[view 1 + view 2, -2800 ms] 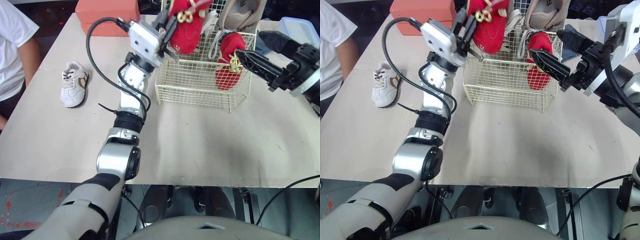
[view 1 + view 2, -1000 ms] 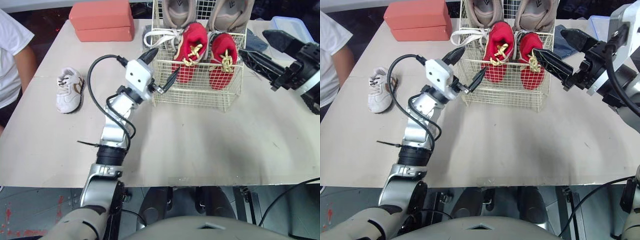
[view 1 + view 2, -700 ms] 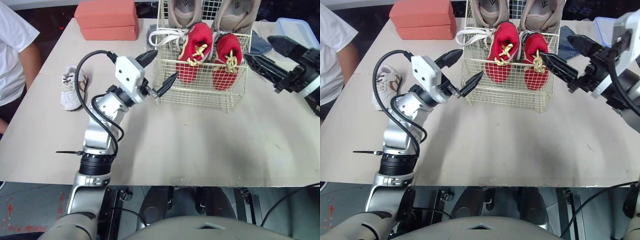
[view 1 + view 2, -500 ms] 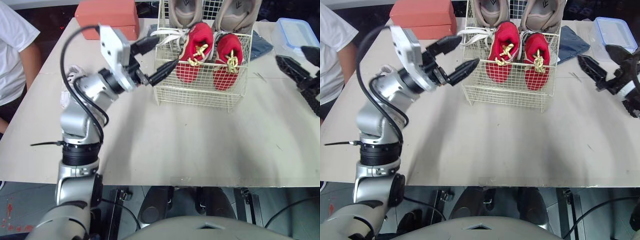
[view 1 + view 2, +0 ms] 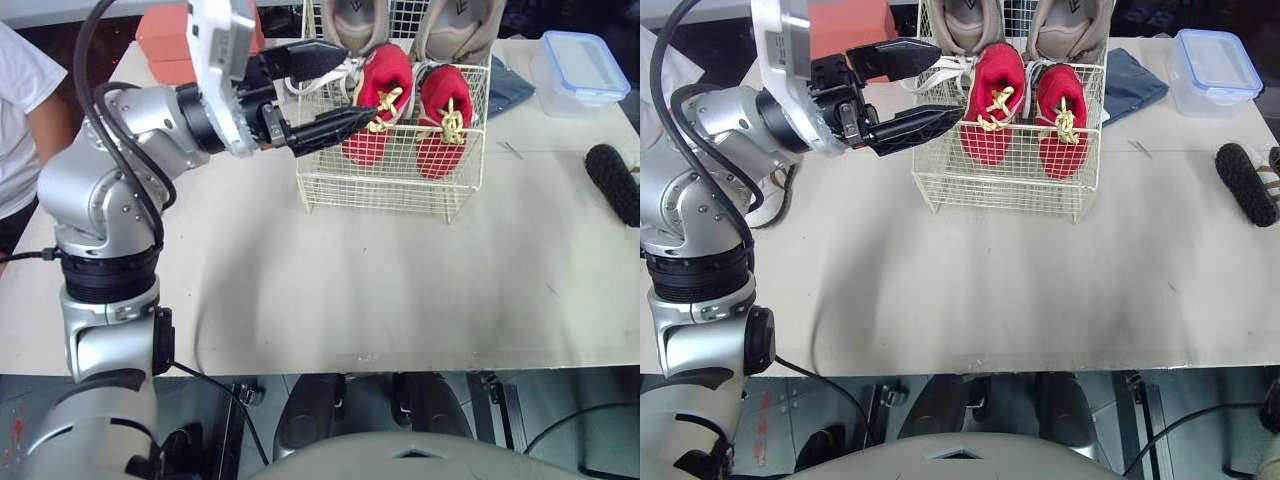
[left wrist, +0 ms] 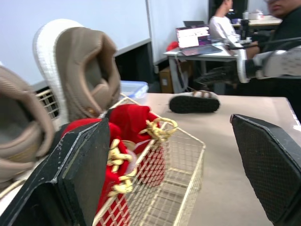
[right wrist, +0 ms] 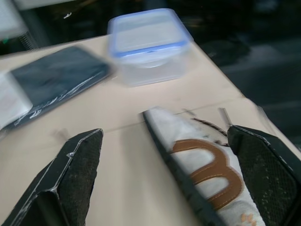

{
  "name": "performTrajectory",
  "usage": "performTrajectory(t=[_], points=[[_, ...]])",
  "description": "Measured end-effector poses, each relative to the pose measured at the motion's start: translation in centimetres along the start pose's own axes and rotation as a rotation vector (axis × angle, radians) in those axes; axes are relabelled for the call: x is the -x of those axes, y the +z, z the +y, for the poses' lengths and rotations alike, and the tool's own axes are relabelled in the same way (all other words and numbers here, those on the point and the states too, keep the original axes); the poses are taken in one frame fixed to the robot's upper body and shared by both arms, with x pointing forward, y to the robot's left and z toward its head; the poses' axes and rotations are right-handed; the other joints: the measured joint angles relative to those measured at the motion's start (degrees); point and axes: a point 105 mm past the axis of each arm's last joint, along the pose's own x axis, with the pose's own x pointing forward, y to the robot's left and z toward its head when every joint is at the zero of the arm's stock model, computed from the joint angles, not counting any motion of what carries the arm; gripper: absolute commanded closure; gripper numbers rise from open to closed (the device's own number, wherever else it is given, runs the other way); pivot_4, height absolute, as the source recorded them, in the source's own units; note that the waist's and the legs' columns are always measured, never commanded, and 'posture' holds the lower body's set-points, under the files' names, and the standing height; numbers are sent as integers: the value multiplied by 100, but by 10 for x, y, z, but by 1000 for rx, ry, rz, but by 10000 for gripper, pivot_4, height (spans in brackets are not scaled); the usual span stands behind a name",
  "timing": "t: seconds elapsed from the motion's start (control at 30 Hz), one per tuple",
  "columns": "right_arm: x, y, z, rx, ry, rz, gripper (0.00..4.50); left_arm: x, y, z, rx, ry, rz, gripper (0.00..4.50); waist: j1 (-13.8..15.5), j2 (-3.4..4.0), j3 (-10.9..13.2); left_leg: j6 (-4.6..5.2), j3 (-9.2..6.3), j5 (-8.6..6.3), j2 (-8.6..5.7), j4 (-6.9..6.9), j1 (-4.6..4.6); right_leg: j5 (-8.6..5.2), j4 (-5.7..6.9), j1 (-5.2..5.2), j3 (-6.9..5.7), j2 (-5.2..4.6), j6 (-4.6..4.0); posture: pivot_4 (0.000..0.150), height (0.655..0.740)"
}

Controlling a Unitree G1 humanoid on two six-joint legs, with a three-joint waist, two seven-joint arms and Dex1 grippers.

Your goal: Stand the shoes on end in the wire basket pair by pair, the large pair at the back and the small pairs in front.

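The left fingers [image 5: 320, 125] have let go and gape empty at the left side of the wire basket [image 5: 390, 185], upper middle of frame. The red pair [image 5: 445, 120] now stands in it, in front of the tan pair [image 5: 455, 25]. The right fingers [image 7: 77, 174], also wide and empty, have swung out over a small white shoe [image 7: 207, 174] at the counter's [image 5: 400, 280] right edge, probably the next one to go in.
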Motion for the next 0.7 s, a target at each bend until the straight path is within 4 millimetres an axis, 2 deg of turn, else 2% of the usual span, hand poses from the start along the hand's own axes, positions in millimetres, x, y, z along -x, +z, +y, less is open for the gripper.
performTrajectory(t=[0.23,0.53,0.7], points=[[-1,-29,-32,-94,-162,95,2950,4,3,-2,-14,-1,19,648,8,0,0,0,4,0,-3,-3,-1,-1,-1,0,4,-4,1,1500,7400],[0,-48,-47,-233,-261,105,2950,4,4,-5,-15,-26,22,648,-16,0,0,0,6,0,-2,-4,1,-1,-1,0,8,-1,1,1500,7400],[-6,-48,-45,-382,-275,72,2950,4,4,-5,-26,-25,19,648,-22,0,0,0,11,0,-1,-9,5,-1,-1,0,13,0,1,1500,7400]])
